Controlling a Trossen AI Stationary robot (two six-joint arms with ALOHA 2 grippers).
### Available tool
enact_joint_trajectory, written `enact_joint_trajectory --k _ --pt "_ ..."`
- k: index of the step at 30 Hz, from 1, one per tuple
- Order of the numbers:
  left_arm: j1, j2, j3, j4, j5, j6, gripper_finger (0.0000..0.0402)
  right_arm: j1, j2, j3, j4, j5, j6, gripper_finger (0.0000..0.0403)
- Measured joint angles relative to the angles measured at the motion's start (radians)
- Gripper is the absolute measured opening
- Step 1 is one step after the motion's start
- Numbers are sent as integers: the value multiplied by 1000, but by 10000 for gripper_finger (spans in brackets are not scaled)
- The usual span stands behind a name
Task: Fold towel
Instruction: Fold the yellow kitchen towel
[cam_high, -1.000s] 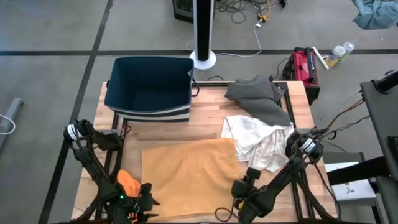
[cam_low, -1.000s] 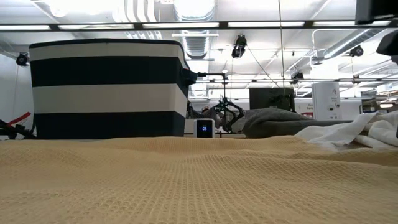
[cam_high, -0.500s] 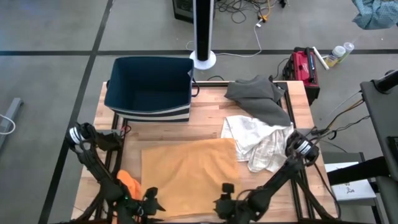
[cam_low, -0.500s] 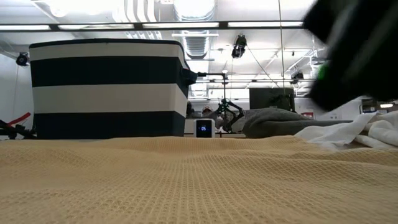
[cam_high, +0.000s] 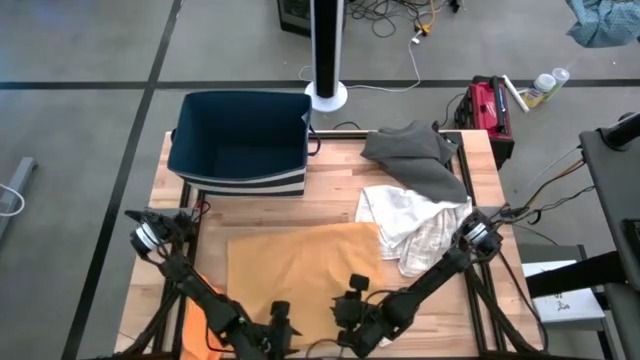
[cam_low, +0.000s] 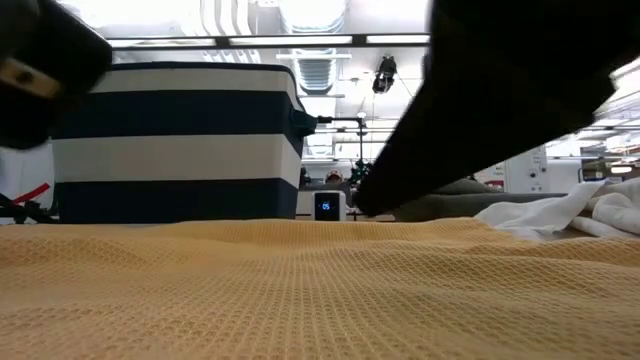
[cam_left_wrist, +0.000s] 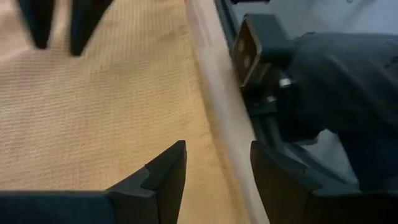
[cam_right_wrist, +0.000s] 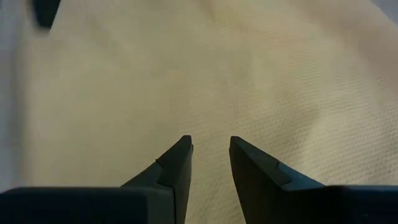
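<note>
A tan waffle-weave towel (cam_high: 300, 275) lies spread flat on the wooden table, reaching the near edge. My left gripper (cam_high: 280, 322) stands open over the towel's near edge; in the left wrist view its fingers (cam_left_wrist: 214, 168) straddle the towel's hem (cam_left_wrist: 194, 87) and the bare table strip. My right gripper (cam_high: 350, 305) hovers just to the right of it, open with a narrow gap (cam_right_wrist: 210, 149), over the towel's surface (cam_right_wrist: 249, 74). In the low view both arms show only as dark blurs (cam_low: 500, 100) above the towel (cam_low: 320, 290).
A navy striped basket (cam_high: 240, 140) stands at the far left. A grey cloth (cam_high: 410, 155) and a white cloth (cam_high: 415, 225) lie heaped at the right. An orange cloth (cam_high: 188, 322) lies at the near left under my left arm. A black camera (cam_left_wrist: 249, 43) sits at the near edge.
My left gripper has swung from the towel's near left corner toward the right, onto the towel's near edge. My right gripper has moved from the near right toward the left, over the towel, and tipped. The towel has stayed flat.
</note>
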Motion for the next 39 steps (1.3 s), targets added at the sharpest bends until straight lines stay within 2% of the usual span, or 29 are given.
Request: enact_joint_trajectory --k 9,15,22,30,33,39 --pt "25 79 67 -32 2 4 155 -5 3 -2 3 -2 1 112" --pt "34 107 70 -40 1 -21 153 -2 3 -2 5 -5 1 102" --pt "40 113 72 -39 -4 -24 153 -3 3 -2 7 -5 1 93" --pt "40 112 78 -49 4 -9 149 -3 3 -2 8 -10 1 105" --pt "41 111 79 -57 8 6 118 -3 3 -2 7 -11 1 109" --pt "49 107 79 -59 24 20 16 -3 3 -2 8 -11 1 111"
